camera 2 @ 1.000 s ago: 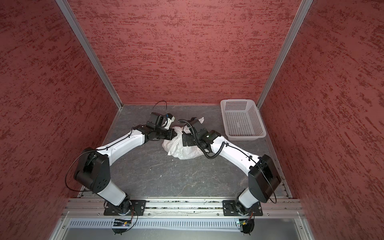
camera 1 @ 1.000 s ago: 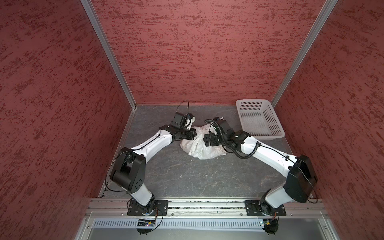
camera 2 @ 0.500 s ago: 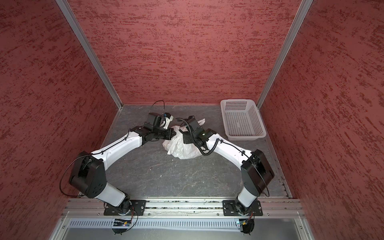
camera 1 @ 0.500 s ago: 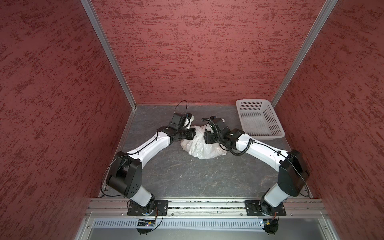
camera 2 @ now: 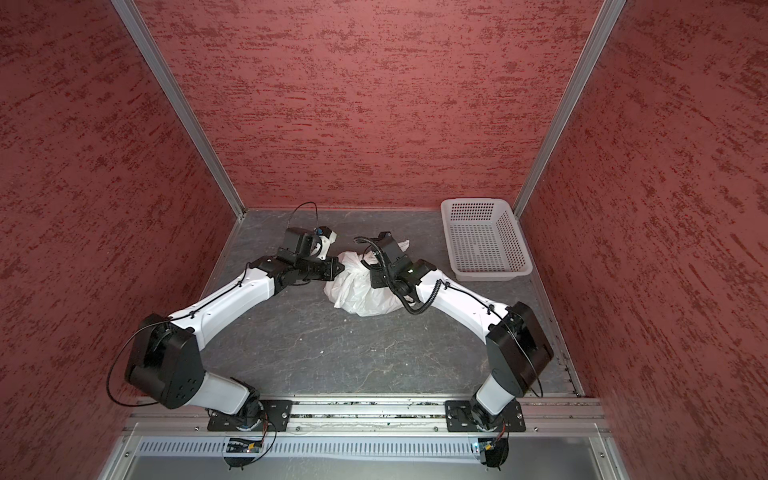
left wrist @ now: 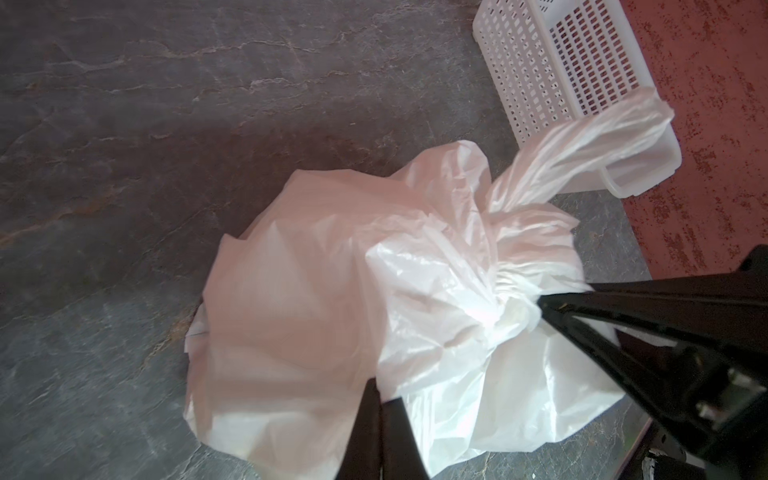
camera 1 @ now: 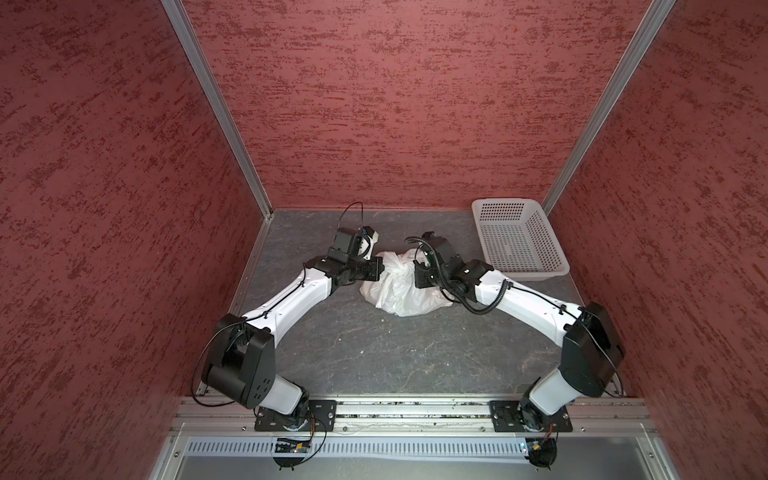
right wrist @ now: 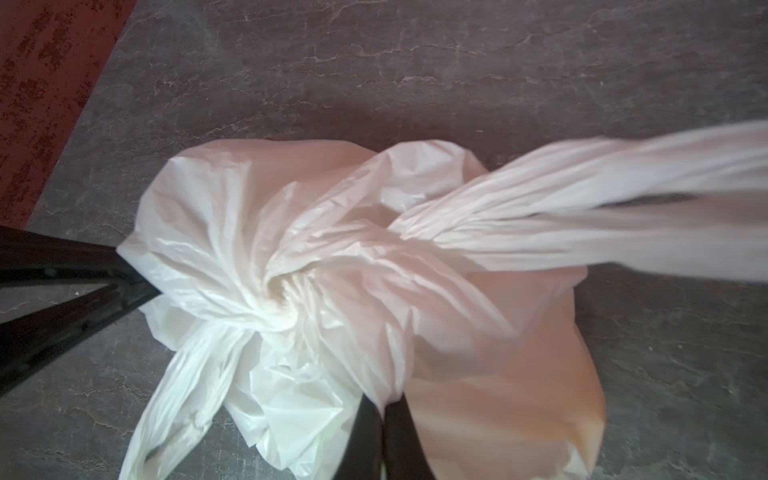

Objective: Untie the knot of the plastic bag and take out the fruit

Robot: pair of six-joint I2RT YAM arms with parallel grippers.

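White, crinkled film bunches into the twisted knot (right wrist: 291, 286) on top of the thin, translucent white plastic bag (camera 1: 399, 291). The bag lies on the grey, stone-patterned table (camera 1: 374, 353) between the two claws. The right claw (right wrist: 380, 401) is pressed together, pinching the bunched plastic of the knot. The left claw (left wrist: 382, 390) faces it from the knot's other side and is also pressed together, on a fold of the bag just beside the knot. A loose twisted handle tail (left wrist: 582, 141) sticks out past the right claw. On the right claw's outer side, apart from the bag, sits a rigid white perforated plastic basket (camera 1: 505, 202).
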